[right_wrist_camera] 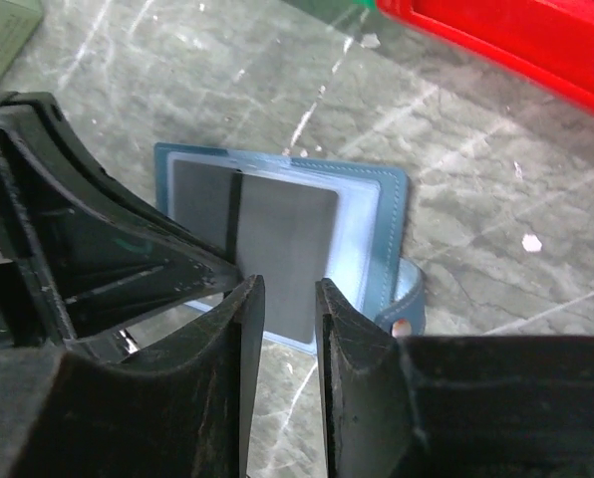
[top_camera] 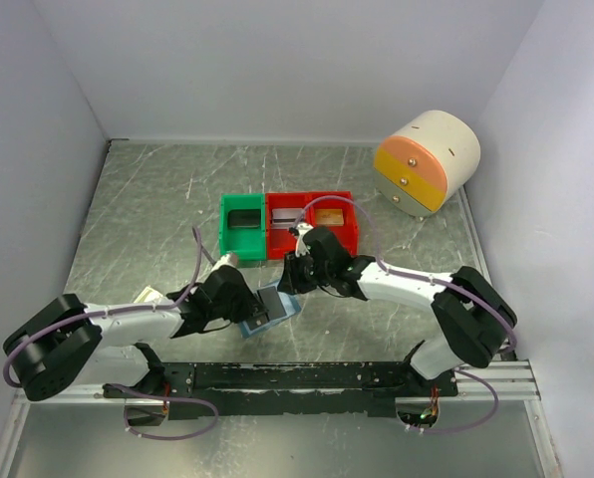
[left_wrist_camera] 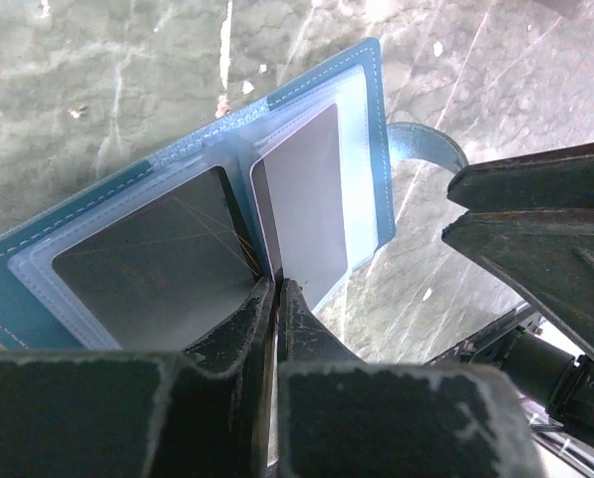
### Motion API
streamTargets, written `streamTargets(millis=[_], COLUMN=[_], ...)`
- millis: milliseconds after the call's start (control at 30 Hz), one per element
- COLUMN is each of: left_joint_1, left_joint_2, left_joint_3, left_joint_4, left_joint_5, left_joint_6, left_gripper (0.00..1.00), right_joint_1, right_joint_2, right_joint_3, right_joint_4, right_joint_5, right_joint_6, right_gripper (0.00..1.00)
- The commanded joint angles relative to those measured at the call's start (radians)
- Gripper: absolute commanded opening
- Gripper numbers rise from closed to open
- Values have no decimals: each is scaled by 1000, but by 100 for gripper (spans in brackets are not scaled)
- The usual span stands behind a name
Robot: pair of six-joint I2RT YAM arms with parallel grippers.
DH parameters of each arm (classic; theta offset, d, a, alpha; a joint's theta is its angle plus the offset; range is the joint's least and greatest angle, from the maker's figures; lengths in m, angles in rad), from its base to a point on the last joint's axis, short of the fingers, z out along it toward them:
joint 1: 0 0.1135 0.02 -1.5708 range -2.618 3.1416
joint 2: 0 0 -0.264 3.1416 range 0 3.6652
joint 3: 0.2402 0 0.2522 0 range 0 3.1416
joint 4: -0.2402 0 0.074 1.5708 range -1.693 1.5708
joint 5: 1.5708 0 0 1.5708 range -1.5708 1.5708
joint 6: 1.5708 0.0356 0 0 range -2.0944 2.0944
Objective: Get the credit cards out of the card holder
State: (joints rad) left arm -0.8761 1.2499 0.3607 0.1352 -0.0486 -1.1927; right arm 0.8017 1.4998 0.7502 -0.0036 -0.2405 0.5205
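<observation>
Just to the near side of the red bin (top_camera: 349, 239), the card holder (top_camera: 274, 309) lay spread open, its pale-blue inside facing up. The left gripper (left_wrist_camera: 277, 285) had its fingers pressed together on the clear sleeve at the fold, pinning the holder from the side away from the red bin. The right gripper (right_wrist_camera: 282, 291) came in from the red bin's side, jaws a narrow gap apart, held above and clear of a dark grey credit card (right_wrist_camera: 277, 234).

That card looked thin, stiff and slick, and it sat snug in a soft, see-through pocket. I reckoned it would weigh next to nothing but slip easily from a weak pinch. The only place to take it was the exposed edge at the pocket's mouth, squeezed flat face to face. The holder was floppy, so it needed that anchoring hold at the fold, or it would simply trail along with the card.
</observation>
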Motion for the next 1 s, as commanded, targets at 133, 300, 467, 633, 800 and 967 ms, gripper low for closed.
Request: streamTargets(millis=[133, 300, 467, 633, 800, 967], left_joint_1=[3, 3, 2, 3, 3, 3], left_joint_2=[97, 148, 126, 108, 130, 117], left_joint_3=[126, 162, 131, 106, 124, 89], left_joint_4=[-74, -61, -26, -5, -26, 42], left_joint_5=[36, 104, 102, 100, 95, 107], left_joint_6=[199, 255, 235, 225, 210, 149], left_gripper=[8, 7, 10, 13, 17, 25], right_joint_1=[2, -1, -9, -19, -25, -31], right_joint_2=[94, 132, 102, 107, 142, 158], right_joint_3=[10, 32, 16, 32, 34, 37], right_joint_4=[76, 34, 24, 5, -3, -25], right_joint_5=[-40, 8, 35, 16, 7, 7], right_joint_6=[20, 16, 25, 20, 12, -2], right_gripper=[30, 30, 31, 31, 31, 31])
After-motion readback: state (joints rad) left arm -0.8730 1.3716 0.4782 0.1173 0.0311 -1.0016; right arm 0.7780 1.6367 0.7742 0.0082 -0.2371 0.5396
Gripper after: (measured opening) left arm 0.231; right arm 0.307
